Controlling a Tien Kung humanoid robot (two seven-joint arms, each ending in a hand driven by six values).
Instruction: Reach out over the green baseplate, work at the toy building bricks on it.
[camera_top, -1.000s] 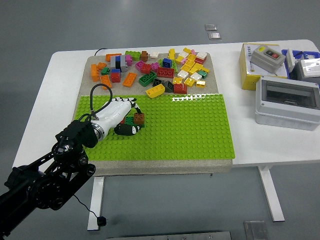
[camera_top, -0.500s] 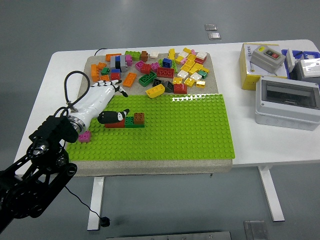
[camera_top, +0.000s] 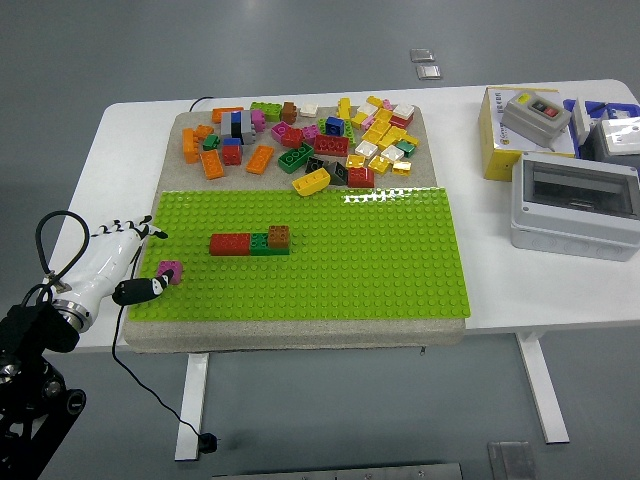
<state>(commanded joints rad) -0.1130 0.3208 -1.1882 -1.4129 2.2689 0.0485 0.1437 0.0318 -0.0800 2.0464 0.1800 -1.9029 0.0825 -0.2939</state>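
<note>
The green baseplate (camera_top: 340, 255) lies on a beige mat in the middle of the table. On it stands a short row of a red brick (camera_top: 230, 244), a green brick (camera_top: 259, 243) and a brown brick (camera_top: 279, 237) stacked at the right end. A small pink brick (camera_top: 170, 271) sits at the plate's left edge. My left hand (camera_top: 125, 258) is at the plate's left edge, fingers relaxed and holding nothing, thumb tip next to the pink brick. My right hand is out of view.
A pile of loose bricks (camera_top: 310, 135) in many colours lies on the mat (camera_top: 190, 125) behind the baseplate. At the right stand a yellow box with a grey switch (camera_top: 525, 125) and a grey enclosure (camera_top: 575, 205).
My left hand has pulled back from the brick row to the left and toward me, off the plate's middle. The red-green-brown row stays in place.
</note>
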